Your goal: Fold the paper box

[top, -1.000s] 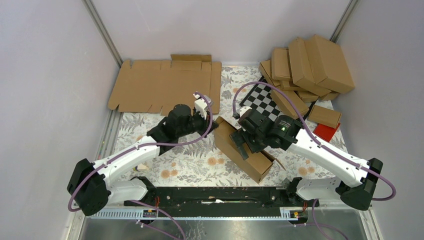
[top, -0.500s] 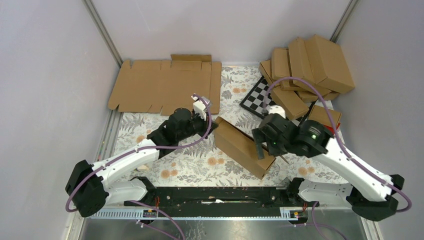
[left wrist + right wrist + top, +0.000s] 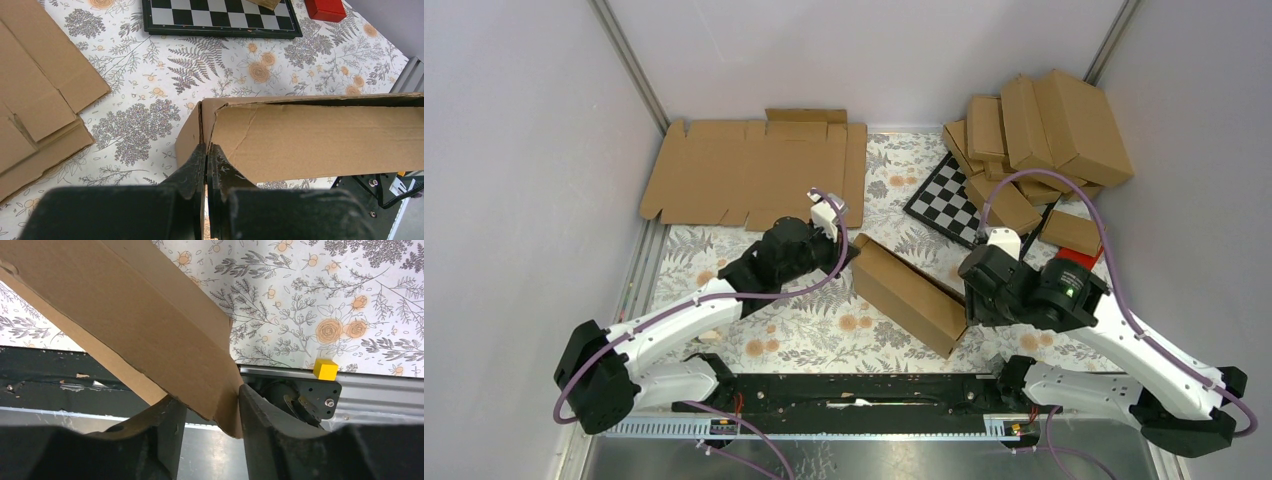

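Directions are read from above, with 12 o'clock pointing away from the arm bases.

1. Right hand (image 3: 207, 397): nearest station. It straddles the near end corner of the box (image 3: 909, 292). The fingers stand apart. Whether the hand is grasping the box there, and how firmly, cannot be told.

2. Box: it lies at the centre of the worktop (image 3: 804, 335), between the two hands, formed into a shallow carton. Its long axis runs from 4 o'clock (near end) to 10 o'clock (far end). From the right hand the body extends toward 10 o'clock; from the left hand, toward 4 o'clock. A dark slit shows along the long edge facing 1 o'clock, so the lid is judged not fully seated.

3. Left hand (image 3: 206, 150): at the far end. It is clenched, with its fingertips against the end corner. Whether any board is pinched between them cannot be told.

4. Governing relation: each hand sits at one end of the same axis, neither nearer the middle. A press on the 1 o'clock edge is judged to need both ends steadied, since a push across the axis would swing the box.

5. Beyond, well apart: a flat blank (image 3: 754, 170) at 11 o'clock, and a checkerboard (image 3: 944, 200) and a stack (image 3: 1044, 130) of folded cartons at 1 o'clock.
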`<state>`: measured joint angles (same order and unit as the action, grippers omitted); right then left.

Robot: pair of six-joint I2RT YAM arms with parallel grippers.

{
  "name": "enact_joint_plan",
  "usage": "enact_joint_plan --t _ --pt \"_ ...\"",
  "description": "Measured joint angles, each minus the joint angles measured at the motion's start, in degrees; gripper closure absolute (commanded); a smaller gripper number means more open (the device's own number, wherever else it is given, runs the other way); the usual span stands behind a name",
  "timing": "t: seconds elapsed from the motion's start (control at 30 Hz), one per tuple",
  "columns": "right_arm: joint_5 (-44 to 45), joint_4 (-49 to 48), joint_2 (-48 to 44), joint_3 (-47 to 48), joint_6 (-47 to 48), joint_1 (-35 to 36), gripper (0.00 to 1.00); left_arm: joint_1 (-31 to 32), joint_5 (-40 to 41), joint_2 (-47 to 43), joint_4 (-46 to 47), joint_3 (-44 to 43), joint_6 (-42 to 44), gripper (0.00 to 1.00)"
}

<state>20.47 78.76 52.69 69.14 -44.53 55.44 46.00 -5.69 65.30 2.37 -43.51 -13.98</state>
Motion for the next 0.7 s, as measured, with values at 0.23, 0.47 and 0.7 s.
enact_joint_plan --t 0.23,0.47,0.7 --pt "-0.5 -0.7 1.0 0.2 -4.8 0.0 0.75 1.7 3.2 0.1 -1.7 -1.0 -0.2 1.00" --pt "-1.4 -0.2 -1.4 0.2 -11.8 0.0 0.82 2.8 6.3 1.2 -3.0 -2.5 -0.2 1.00" --pt "-1.6 -0.2 -4.9 -1.9 -19.8 0.0 0.82 3.9 7.8 1.6 -3.0 -2.8 -0.2 1.00"
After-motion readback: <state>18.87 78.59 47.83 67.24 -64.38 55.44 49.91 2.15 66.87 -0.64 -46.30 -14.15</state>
